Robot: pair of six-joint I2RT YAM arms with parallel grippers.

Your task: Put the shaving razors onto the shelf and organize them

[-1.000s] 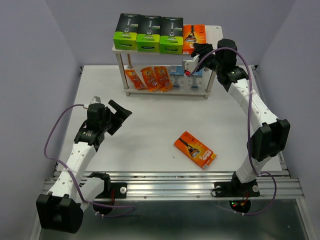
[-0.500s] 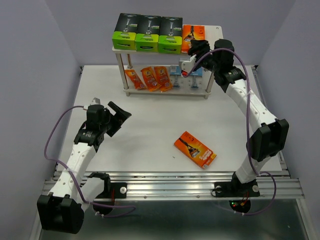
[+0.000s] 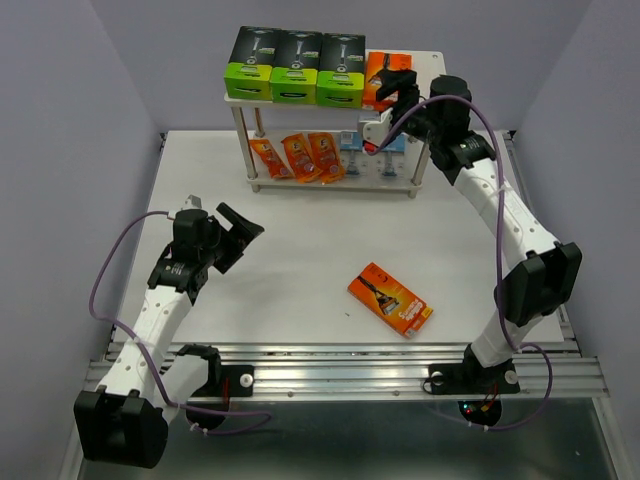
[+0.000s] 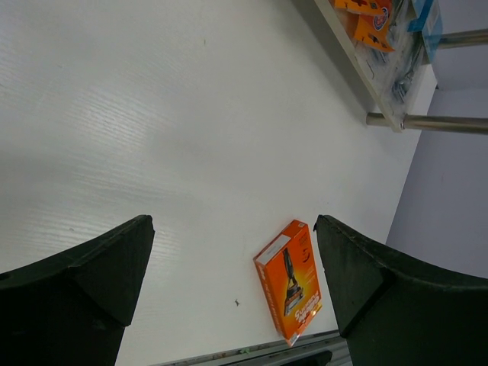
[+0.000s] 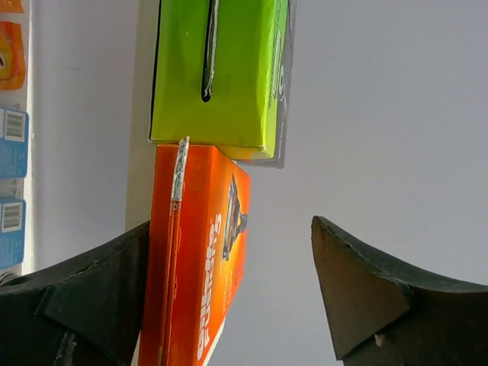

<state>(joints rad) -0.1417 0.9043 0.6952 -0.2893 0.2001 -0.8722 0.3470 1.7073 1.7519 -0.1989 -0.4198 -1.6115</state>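
The shelf (image 3: 428,64) stands at the back of the table. Its top board carries three black-and-green boxes (image 3: 296,66) and an upright orange box (image 3: 381,74). Orange foil packets (image 3: 298,155) and blue blister packs (image 3: 356,150) fill the lower board. My right gripper (image 3: 398,88) is open around the orange box (image 5: 200,259), which stands on the board against one finger, well apart from the other. A second orange box (image 3: 390,299) lies flat on the table, and the left wrist view shows that box (image 4: 290,278) too. My left gripper (image 3: 236,228) hovers open and empty at the left.
In the right wrist view a green box (image 5: 217,72) sits right beside the orange one on the shelf board (image 5: 141,114). The table's raised rim (image 3: 160,140) and the grey walls enclose the work area. A metal rail (image 3: 340,372) runs along the near edge.
My right gripper has opened wide, letting go of the orange box on the shelf's top board. The left arm has not moved.
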